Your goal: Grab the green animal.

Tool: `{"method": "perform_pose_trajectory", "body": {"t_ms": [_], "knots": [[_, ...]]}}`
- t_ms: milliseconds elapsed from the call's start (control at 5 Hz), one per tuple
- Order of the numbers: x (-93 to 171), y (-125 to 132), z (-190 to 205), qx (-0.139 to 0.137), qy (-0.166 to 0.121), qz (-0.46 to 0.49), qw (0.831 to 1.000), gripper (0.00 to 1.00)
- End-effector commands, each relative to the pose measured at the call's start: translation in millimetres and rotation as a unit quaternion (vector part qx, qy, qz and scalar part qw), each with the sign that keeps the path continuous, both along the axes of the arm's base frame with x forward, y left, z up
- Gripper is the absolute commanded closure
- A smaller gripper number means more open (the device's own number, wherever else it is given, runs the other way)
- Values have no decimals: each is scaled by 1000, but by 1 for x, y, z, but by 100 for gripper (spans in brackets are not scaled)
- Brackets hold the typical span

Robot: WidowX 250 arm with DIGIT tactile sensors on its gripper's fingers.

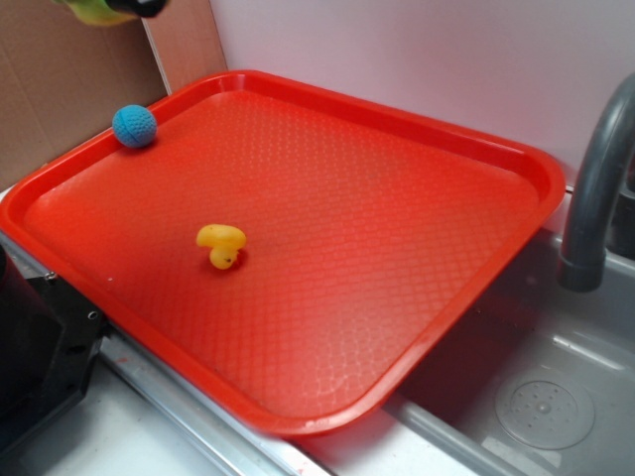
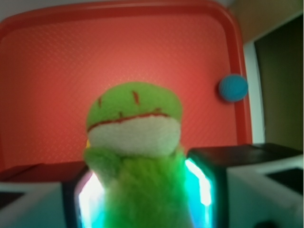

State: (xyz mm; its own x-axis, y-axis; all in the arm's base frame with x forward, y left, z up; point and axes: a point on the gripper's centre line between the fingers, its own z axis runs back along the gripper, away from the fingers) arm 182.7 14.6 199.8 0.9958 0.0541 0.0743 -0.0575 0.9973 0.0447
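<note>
The green animal (image 2: 137, 142) fills the middle of the wrist view: fuzzy lime-green body, cream face, green cap with red stitching. My gripper (image 2: 145, 194) is shut on its body, one finger pressing each side, and holds it high above the red tray (image 2: 47, 57). In the exterior view only a sliver of the green animal (image 1: 91, 13) and the dark gripper (image 1: 139, 7) shows at the top left edge, above the tray's far left corner.
A small yellow duck (image 1: 221, 245) lies in the tray's (image 1: 516, 159) left middle. A blue crocheted ball (image 1: 134, 126) (image 2: 232, 87) rests against the far left rim. A grey faucet (image 1: 595, 188) and sink basin (image 1: 546, 397) stand right of the tray. Cardboard stands behind at left.
</note>
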Motion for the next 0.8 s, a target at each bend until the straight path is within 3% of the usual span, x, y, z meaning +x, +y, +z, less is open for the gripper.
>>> {"method": "perform_pose_trajectory", "body": {"t_ms": [0, 600], "knots": [[3, 14, 1, -27, -27, -27, 999, 100], [16, 12, -37, -9, 3, -8, 1000, 100]]}}
